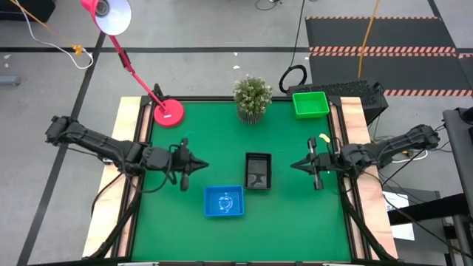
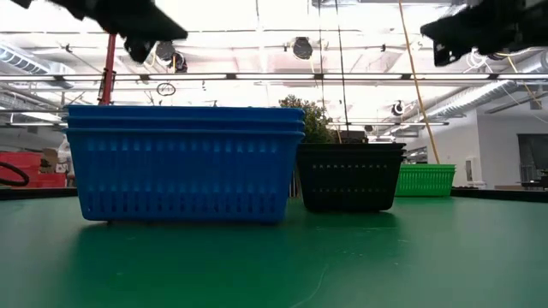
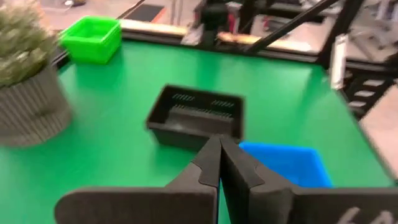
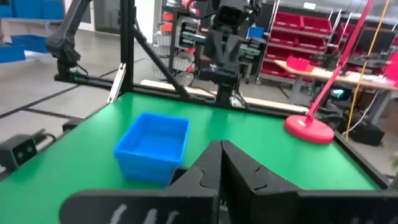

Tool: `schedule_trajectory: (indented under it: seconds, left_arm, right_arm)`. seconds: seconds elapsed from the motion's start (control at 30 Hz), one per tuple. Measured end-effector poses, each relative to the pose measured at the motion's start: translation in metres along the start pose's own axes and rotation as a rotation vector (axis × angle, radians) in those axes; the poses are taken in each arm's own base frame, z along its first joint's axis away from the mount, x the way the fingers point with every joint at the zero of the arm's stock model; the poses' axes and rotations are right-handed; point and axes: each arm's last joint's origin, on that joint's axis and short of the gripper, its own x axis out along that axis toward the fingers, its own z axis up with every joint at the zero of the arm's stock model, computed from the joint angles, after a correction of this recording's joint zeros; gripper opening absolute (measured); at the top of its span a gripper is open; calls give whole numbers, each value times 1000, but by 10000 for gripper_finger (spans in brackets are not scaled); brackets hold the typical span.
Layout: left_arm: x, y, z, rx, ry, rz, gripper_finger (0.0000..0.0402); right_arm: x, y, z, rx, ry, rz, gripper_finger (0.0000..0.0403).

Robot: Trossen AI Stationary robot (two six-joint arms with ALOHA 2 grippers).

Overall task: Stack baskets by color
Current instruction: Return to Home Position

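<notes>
Blue baskets [image 1: 223, 202] stand nested as one stack near the table's front middle; the low view shows the stacked rims [image 2: 184, 120]. Black baskets [image 1: 258, 171] stand just right of and behind them, also in the left wrist view [image 3: 194, 116]. Green baskets [image 1: 310, 104] sit at the far right corner. My left gripper [image 1: 205, 166] is shut and empty, above the mat left of the black baskets. On the other side of the black baskets, my right gripper [image 1: 293, 166] hangs above the mat, shut and empty as well.
A potted plant [image 1: 252, 98] stands at the far middle and a red lamp base [image 1: 168, 112] at the far left, its stem slanting up and away. Bare green mat [image 1: 170, 222] lies along the near edge and both sides.
</notes>
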Motion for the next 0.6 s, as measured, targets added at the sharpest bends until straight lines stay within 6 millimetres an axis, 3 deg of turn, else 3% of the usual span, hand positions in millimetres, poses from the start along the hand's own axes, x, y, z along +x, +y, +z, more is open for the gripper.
schedule_trajectory:
  seconds: [0.3,0.6]
  left_arm:
    - [2,11,-26,-49,80,57,6]
    - [4,23,-68,-113,-41,16,3]
  right_arm:
    - [-2,2,-29,-10,65,-17,0]
    - [-5,4,-50,-7,10,-23,0]
